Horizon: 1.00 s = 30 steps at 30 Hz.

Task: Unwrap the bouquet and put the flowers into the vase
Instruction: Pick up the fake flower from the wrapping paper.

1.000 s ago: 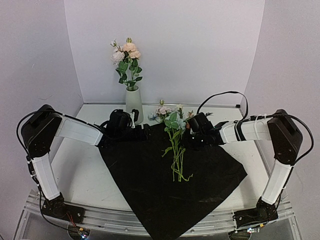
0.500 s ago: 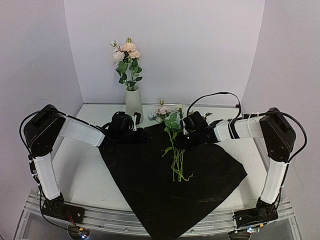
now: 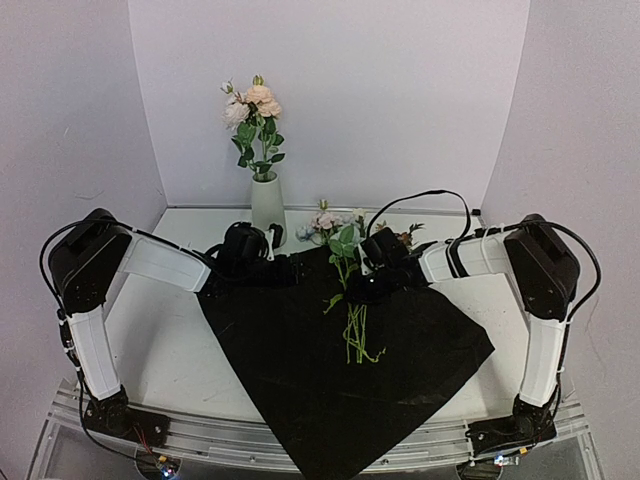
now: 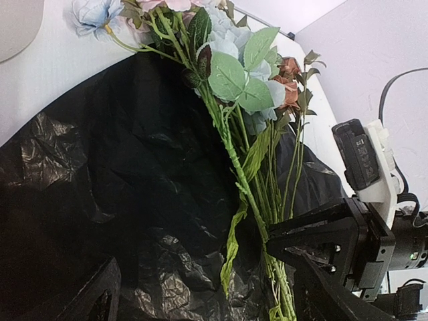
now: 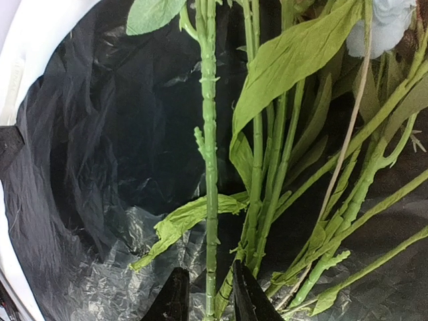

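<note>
The bouquet lies unwrapped: several loose flowers (image 3: pixel 350 300) rest on the spread black wrapping sheet (image 3: pixel 300 370), blooms toward the back wall. The white vase (image 3: pixel 267 208) stands behind the sheet's left corner and holds peach and white flowers (image 3: pixel 255 105). My right gripper (image 3: pixel 352 290) is down at the stems. In the right wrist view the right gripper (image 5: pixel 210 291) has narrowed jaws on either side of one thick green stem (image 5: pixel 210 167). My left gripper (image 4: pixel 207 304) hovers open over the sheet, left of the stems (image 4: pixel 251 194), holding nothing.
White walls close in the table at the back and both sides. The sheet's front corner hangs over the near edge (image 3: pixel 330 455). A black cable (image 3: pixel 420 198) loops above the right forearm. Bare white table (image 3: pixel 160 340) shows left of the sheet.
My right gripper has slid left onto the flower stems and its jaws have narrowed around one stem. The left arm has barely moved.
</note>
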Each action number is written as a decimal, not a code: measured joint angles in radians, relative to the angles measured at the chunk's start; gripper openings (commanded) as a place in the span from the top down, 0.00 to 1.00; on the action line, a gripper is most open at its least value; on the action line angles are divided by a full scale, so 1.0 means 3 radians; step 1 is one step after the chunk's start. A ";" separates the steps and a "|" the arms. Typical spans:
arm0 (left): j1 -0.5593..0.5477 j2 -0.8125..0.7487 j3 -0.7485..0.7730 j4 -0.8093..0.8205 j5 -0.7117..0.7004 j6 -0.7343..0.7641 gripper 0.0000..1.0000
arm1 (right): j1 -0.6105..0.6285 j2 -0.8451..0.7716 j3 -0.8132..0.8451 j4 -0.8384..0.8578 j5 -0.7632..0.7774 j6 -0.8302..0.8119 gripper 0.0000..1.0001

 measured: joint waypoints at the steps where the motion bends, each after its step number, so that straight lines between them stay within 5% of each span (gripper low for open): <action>1: 0.0000 0.0001 0.0000 0.0000 0.0000 0.0000 0.09 | 0.0000 0.0007 0.0005 -0.0001 -0.0002 -0.0001 0.75; 6: 0.0000 0.0002 0.0000 0.0000 0.0000 0.0000 0.09 | 0.0000 0.0059 0.0043 0.0001 -0.0021 -0.0004 0.76; 14: 0.0000 0.0003 0.0000 -0.0001 0.0000 0.0001 0.09 | 0.0000 0.0114 0.0057 -0.0014 -0.0056 -0.0025 1.00; 30: 0.0000 0.0002 0.0041 -0.0005 0.0009 0.0012 0.11 | 0.0000 -0.0119 -0.0015 0.0132 -0.0366 -0.0131 1.00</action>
